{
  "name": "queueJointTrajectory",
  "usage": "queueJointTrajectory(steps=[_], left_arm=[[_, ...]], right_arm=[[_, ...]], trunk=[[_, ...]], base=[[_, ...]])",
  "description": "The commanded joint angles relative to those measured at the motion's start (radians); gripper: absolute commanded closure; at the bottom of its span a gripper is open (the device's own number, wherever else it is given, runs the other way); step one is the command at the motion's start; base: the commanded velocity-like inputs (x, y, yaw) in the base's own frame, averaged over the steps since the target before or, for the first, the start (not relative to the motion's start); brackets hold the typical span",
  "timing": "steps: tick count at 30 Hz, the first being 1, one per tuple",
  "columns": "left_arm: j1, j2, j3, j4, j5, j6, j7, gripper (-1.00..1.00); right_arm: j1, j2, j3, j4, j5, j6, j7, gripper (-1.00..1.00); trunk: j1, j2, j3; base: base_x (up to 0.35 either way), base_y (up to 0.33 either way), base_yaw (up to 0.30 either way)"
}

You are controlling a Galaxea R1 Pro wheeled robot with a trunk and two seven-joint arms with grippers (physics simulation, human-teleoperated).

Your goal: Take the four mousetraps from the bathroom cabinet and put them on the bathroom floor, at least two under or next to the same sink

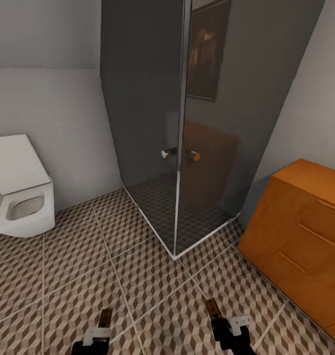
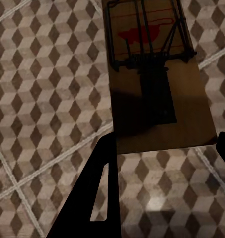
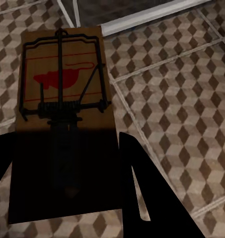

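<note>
Brown wooden mousetraps are sitting clamped in both grippers above the cube-patterned bathroom floor (image 1: pixel 152 291): the left gripper (image 1: pixel 104 323) is gripping one mousetrap (image 2: pixel 157 74), the right gripper (image 1: pixel 216 315) is pinching another mousetrap (image 3: pixel 65 99). The orange-brown cabinet (image 1: pixel 300 236) is standing at the right, beside the dark glass shower (image 1: pixel 187 148); a white toilet (image 1: pixel 24 197) is at the left.

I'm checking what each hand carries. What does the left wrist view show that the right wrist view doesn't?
Left wrist view alone: the left tool shut on a mousetrap. Right wrist view alone: the right tool shut on another mousetrap, with the shower's white edge strip beyond it. Both share the cube-patterned bathroom floor.
</note>
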Motion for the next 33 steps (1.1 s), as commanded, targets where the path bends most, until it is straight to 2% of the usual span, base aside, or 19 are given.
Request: queueJointTrajectory(steps=[1, 33], left_arm=[[-0.002, -0.001, -0.008, 0.004, 0.009, -0.007, 0.002, 1.00], [-0.002, -0.001, -0.008, 0.004, 0.009, -0.007, 0.000, 1.00]], right_arm=[[0.000, -0.001, 0.002, 0.000, 0.005, -0.003, -0.004, 1.00], [0.000, -0.001, 0.002, 0.003, 0.006, -0.003, -0.005, 1.00]], trunk=[[0.000, 0.000, -0.001], [0.000, 0.000, -0.001]], base=[[0.000, 0.000, 0.235], [0.000, 0.000, 0.235]])
